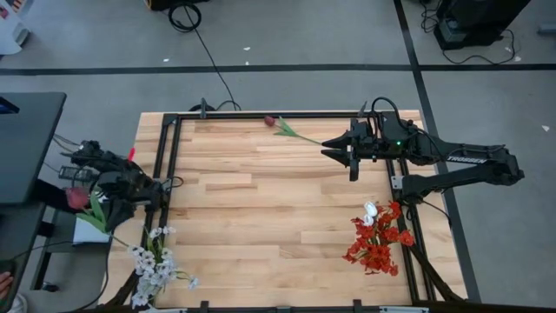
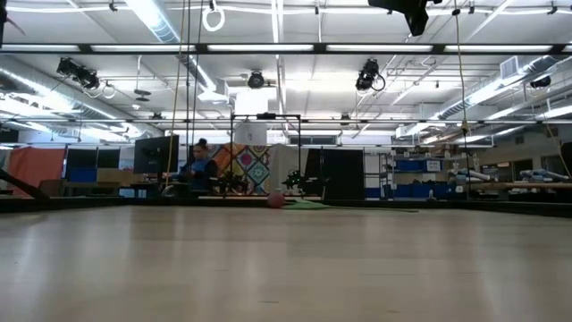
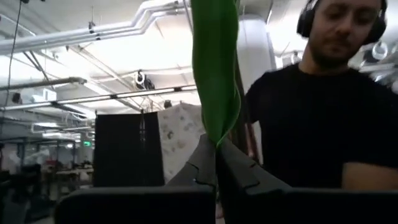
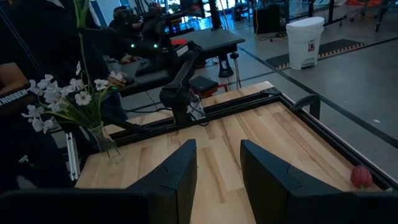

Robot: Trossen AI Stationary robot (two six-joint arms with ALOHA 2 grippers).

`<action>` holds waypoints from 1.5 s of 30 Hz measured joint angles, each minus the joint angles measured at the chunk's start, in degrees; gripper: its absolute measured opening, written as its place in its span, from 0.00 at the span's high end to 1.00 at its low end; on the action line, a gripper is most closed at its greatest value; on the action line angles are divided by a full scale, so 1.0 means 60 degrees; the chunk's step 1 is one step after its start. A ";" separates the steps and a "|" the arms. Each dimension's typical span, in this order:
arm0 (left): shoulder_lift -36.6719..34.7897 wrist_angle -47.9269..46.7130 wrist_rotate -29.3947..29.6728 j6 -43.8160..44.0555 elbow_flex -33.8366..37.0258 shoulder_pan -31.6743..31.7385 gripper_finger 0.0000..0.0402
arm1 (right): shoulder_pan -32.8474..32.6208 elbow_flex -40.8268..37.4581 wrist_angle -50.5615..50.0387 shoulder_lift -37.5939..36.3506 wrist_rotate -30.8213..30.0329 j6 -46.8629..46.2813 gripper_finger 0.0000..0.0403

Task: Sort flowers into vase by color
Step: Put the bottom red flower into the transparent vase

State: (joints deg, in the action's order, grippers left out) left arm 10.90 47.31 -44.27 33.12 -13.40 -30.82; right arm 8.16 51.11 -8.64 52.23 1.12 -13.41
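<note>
Lying near the worktop's (image 1: pixel 261 187) far edge, maroon tulip (image 1: pixel 270 121) with stem slanting toward right end effector (image 1: pixel 337 149), fingers parted, empty; left end effector (image 1: pixel 102 202) clamping another tulip's stem (image 3: pixel 214 74).

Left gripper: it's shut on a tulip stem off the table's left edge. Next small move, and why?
Probably lower the tulip's stem into the white-flower vase and let go; no empty one shows. It is shut on a green stem with a maroon bud, beside the white-flower vase. The right gripper hovers open near another tulip.
</note>
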 joint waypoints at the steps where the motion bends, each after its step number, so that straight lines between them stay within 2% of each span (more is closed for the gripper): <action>1: 0.0065 -0.0058 0.0063 -0.0355 0.0054 -0.0141 0.99 | 0.0000 0.0000 0.0001 0.0000 -0.0003 0.0003 0.67; 7: 0.0631 0.0006 0.0457 -0.0721 0.0387 -0.0985 0.99 | 0.0000 0.0000 0.0000 0.0000 -0.0002 0.0003 0.67; 15: 0.1037 0.1007 0.1254 -0.0965 0.1138 -0.2141 0.99 | 0.0000 0.0000 0.0000 0.0000 -0.0003 0.0003 0.67; 26: 0.1066 0.1042 0.1461 -0.1007 0.1839 -0.2311 0.98 | 0.0000 0.0000 0.0003 0.0000 -0.0002 0.0002 0.67; 29: 0.1066 0.0888 0.1432 -0.1113 0.1965 -0.2308 0.94 | 0.0000 0.0000 0.0000 0.0000 -0.0003 0.0003 0.67; 37: 0.1059 0.0514 0.1421 -0.1126 0.2079 -0.2308 0.75 | 0.0000 0.0000 0.0000 0.0000 0.0000 0.0002 0.67; 45: 0.1059 0.0405 0.1075 -0.0363 0.2069 -0.2308 0.62 | 0.0000 0.0000 0.0000 0.0000 -0.0003 0.0003 0.67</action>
State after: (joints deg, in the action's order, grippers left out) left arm 17.26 49.73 -37.82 30.94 -0.99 -44.66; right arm 8.16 51.11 -8.64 52.23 1.11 -13.39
